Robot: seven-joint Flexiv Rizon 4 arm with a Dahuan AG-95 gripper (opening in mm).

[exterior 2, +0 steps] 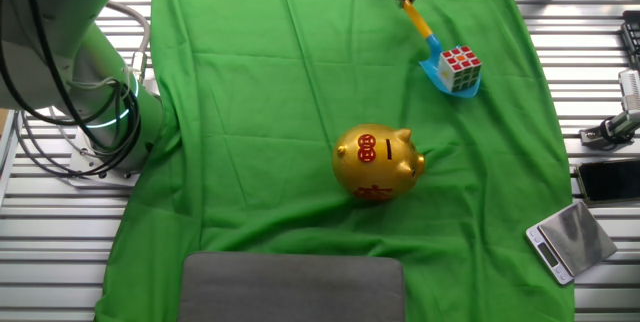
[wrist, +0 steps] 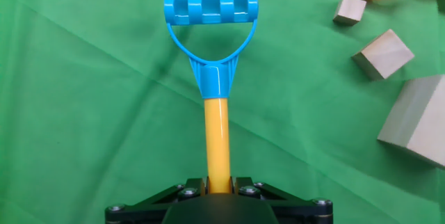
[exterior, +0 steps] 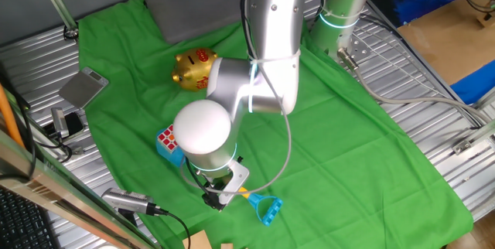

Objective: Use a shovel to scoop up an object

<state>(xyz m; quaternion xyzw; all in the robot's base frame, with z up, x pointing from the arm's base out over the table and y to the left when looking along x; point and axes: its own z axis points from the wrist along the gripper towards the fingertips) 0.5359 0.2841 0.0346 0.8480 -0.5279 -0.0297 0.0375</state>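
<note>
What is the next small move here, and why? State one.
Probably lift the shovel gently while keeping the blade level. The gripper is shut on the yellow shaft, and in the other fixed view the cube appears to sit on the light blue blade already, so pushing further looks unneeded; tilting could roll it off.

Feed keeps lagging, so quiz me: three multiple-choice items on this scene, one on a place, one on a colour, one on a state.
1. Where is the cube?
A. on the shovel blade
B. beside the piggy bank
C. on the grey mat

2. What colour is the shovel's shaft?
A. red
B. yellow
C. white

3. What is the claw doing?
A. hanging open
B. gripping the cube
C. shut on the shaft

Answers: 1 A, the cube sits on the blue blade. 2 B, the hand view shows yellow. 3 C, its fingers clamp the shaft.
</note>
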